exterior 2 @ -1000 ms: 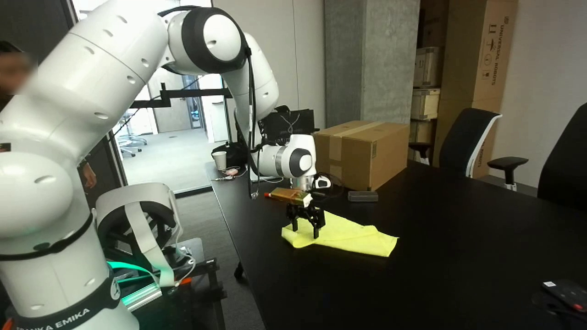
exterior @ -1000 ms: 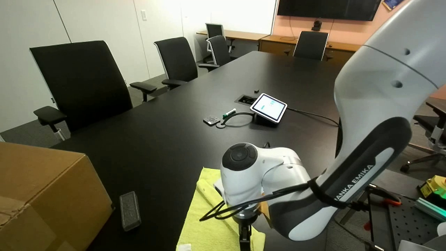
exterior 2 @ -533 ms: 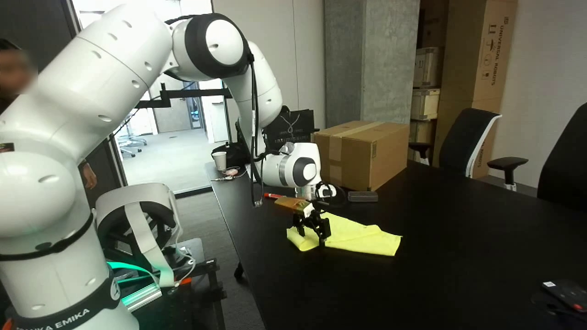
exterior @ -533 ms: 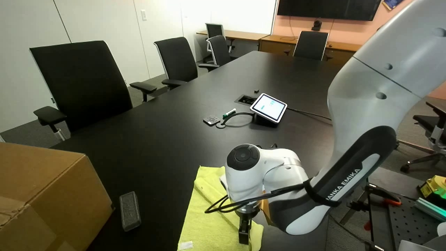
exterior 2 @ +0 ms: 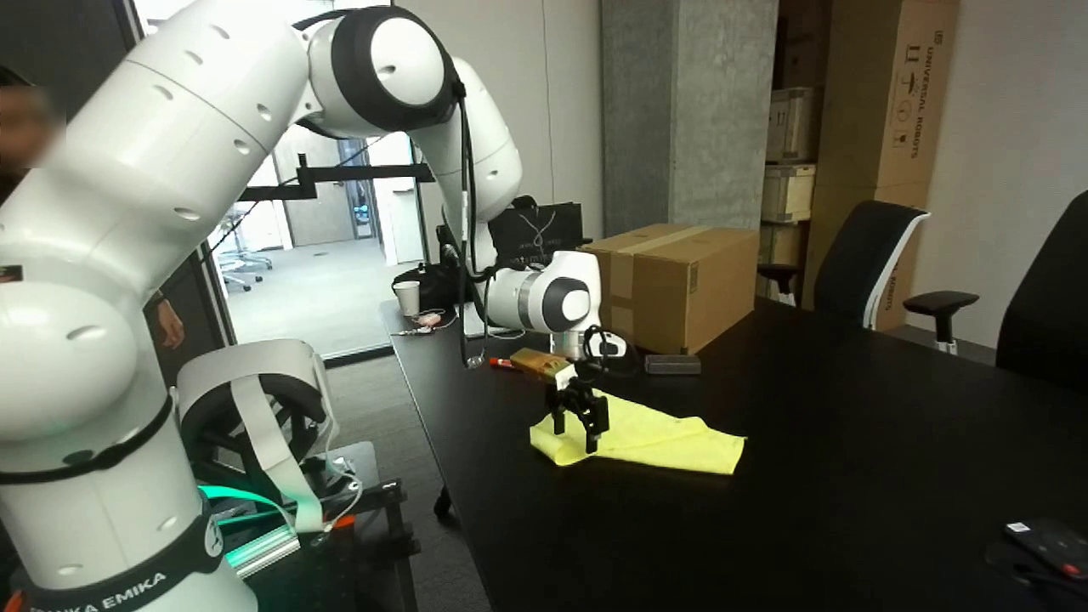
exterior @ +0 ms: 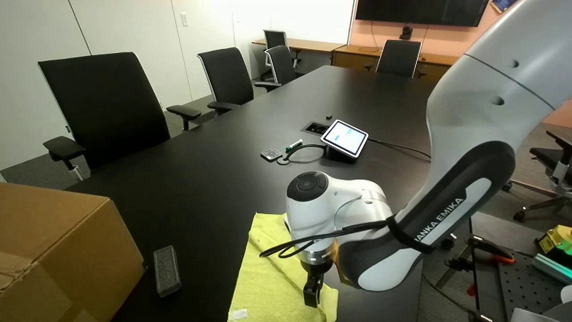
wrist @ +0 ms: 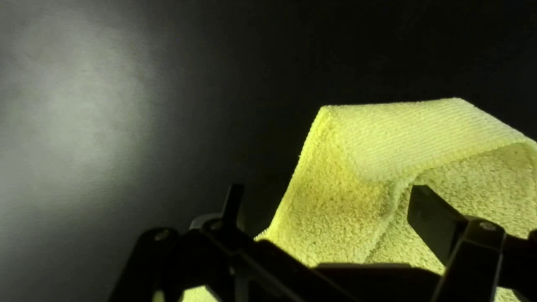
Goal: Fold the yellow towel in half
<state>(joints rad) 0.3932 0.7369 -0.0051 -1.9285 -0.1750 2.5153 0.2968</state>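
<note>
The yellow towel [exterior: 263, 286] lies on the black table, and it also shows in an exterior view [exterior 2: 671, 446]. A strip along its edge is turned over. In the wrist view the towel [wrist: 331, 209] has a ribbed flap with a curled edge and a ridge running down from it. My gripper [exterior 2: 575, 435] is open and empty, pointing down just above the towel's turned-over end; it also shows in an exterior view [exterior: 311, 300]. In the wrist view the gripper [wrist: 327, 193] has one finger beyond the towel's edge over bare table and the other over the towel.
A cardboard box [exterior: 67, 255] and a dark eraser-like block [exterior: 166, 270] stand beside the towel. Farther along the table are a tablet on a stand [exterior: 345, 138], a green marker [exterior: 294, 145] and a small square item [exterior: 271, 154]. A remote [exterior 2: 1050, 544] lies on the table at the near right in the view with the whole arm.
My gripper has shifted sideways and dipped onto the towel, then risen a little, staying open. The towel has slid slightly, toward the right in the view with the whole arm.
</note>
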